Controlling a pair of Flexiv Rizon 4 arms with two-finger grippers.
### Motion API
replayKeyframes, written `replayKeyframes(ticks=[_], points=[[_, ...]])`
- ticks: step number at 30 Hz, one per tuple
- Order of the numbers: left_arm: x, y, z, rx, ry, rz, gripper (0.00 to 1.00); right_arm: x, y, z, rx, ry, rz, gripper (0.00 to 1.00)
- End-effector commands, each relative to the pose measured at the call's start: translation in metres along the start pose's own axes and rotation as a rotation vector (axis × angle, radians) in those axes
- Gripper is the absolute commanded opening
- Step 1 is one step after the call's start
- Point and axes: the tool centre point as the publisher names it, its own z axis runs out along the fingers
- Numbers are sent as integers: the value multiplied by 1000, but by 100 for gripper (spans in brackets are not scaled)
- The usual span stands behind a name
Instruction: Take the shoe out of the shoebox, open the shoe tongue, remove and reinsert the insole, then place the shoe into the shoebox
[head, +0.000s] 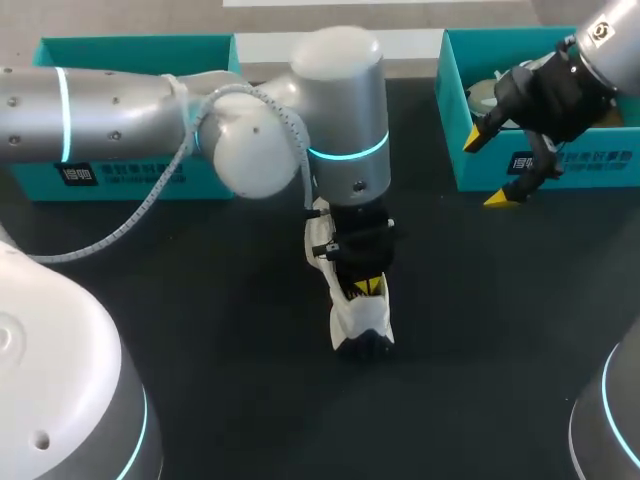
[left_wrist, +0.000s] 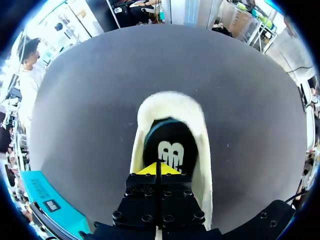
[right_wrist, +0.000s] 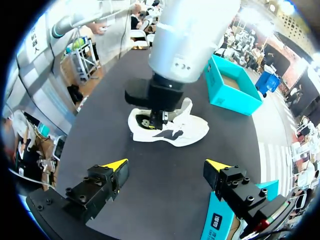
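Shoe (head: 360, 325): white, on the dark counter (head: 200, 380) near its middle, outside both boxes, opening facing up.
Long axis: from the far side toward the near edge, slightly slanted; rounded heel end toward the near edge, the other end tucked under the left arm (head: 340, 110).
Insole (left_wrist: 169, 145): black with a white mark, lying inside the shoe at the heel, directly ahead of the fingertips.
Left hand (head: 368, 288): lowered into the shoe's opening from above; yellow tips pressed together into a single point at the edge of the insole; whether anything is pinched between them, not discernible.
Right hand (head: 488, 168): fingers spread wide apart, holding nothing, poised above the front wall of the right box, well apart from the shoe.
Right box (head: 560, 165): teal, open at the top, at the far right of the counter; pale contents inside, too hidden to identify.
Left box (head: 130, 50): teal, at the far left, partly covered by the left arm.
Side aspect, right wrist view: shoe (right_wrist: 175, 132) lying lengthwise ahead of the spread fingers, tongue raised beside the left arm.
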Motion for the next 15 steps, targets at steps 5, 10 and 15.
replayKeyframes(ticks=[5, 10, 15], points=[[3, -21, 15, -26, -18, 31, 0, 0, 0, 1, 3, 0, 0, 100], [-1, -24, 36, -75, -44, 32, 0, 0, 0, 1, 3, 0, 0, 100], [3, -24, 54, -92, -11, 32, 0, 0, 0, 1, 3, 0, 0, 100]])
